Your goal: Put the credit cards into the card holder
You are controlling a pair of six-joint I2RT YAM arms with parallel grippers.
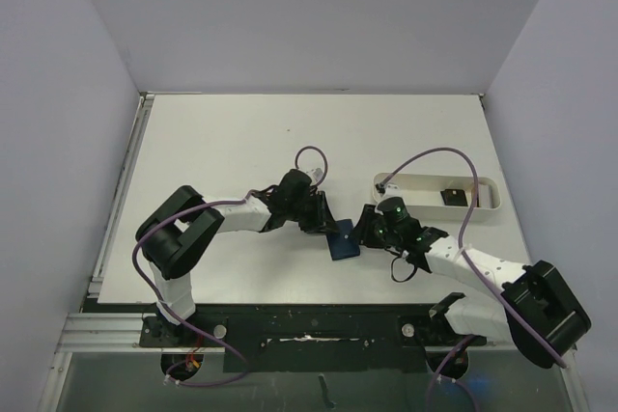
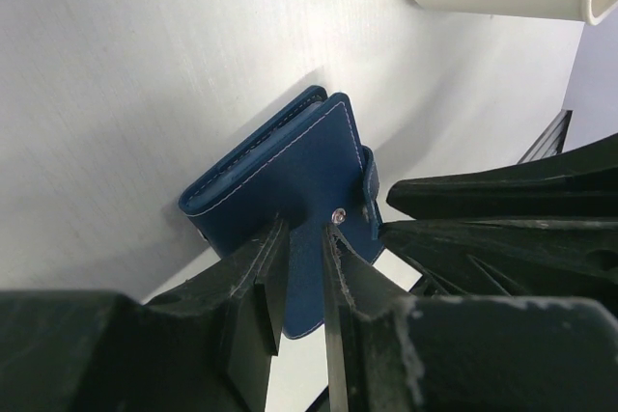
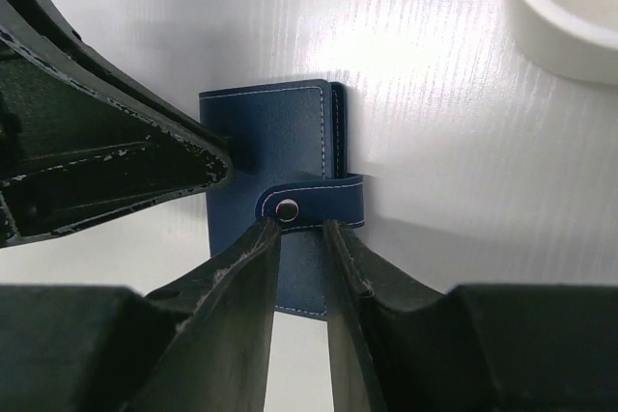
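Top external view: card holder (image 1: 342, 241) lies mid-table, a little right of centre, between the two arms' fingertips. It is closed, with its long axis roughly near-to-far and slightly tilted. Navy grained cover, leather-like, pale stitching along the edges, flat book shape with a rounded spine. Snap strap (image 3: 311, 205) wraps round one long edge and is unfastened from its small metal stud. Left gripper (image 2: 304, 238) comes in from the left with its fingers close together and both tips on top of the cover, pressing on the card holder. Right gripper (image 3: 299, 238) comes in from the right, its fingers narrow-set either side of the edge just under the stud; cannot tell whether they bite. Judgement: the cover must be opened before any card goes in. The stud sits just beside both sets of fingertips, the right pair looks better placed to open the cover, and the left serves as clamp. One dark credit card (image 1: 451, 197) lies flat in the white oblong tray (image 1: 425, 192), to the far right of the holder and well apart from it. The tray looks like smooth hard plastic with rounded ends. Table (image 1: 232, 142) matt white.
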